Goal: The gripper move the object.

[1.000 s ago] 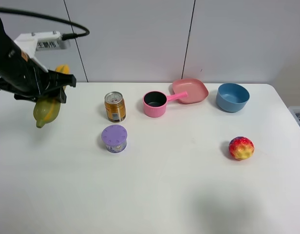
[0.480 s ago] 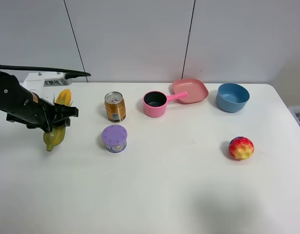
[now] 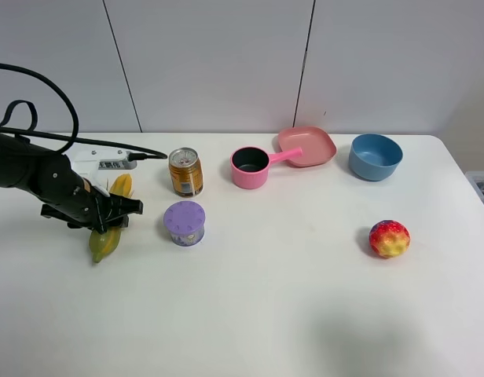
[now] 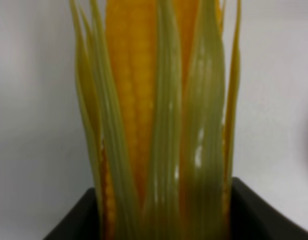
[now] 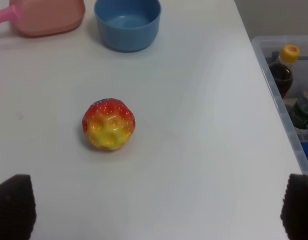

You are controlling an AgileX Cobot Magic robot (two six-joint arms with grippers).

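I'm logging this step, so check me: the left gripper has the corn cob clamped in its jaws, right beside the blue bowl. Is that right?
Not quite. The left gripper does have the corn cob clamped in its jaws, but right beside the purple cup, not the blue bowl, which sits far over on the other side. The exterior high view shows this.

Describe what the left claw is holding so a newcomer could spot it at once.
At the left of the white table, beside the purple cup and gold can, the left claw grips a toy corn cob. It is long, with yellow kernels and green-yellow husk, unlike the round red-yellow ball far right.
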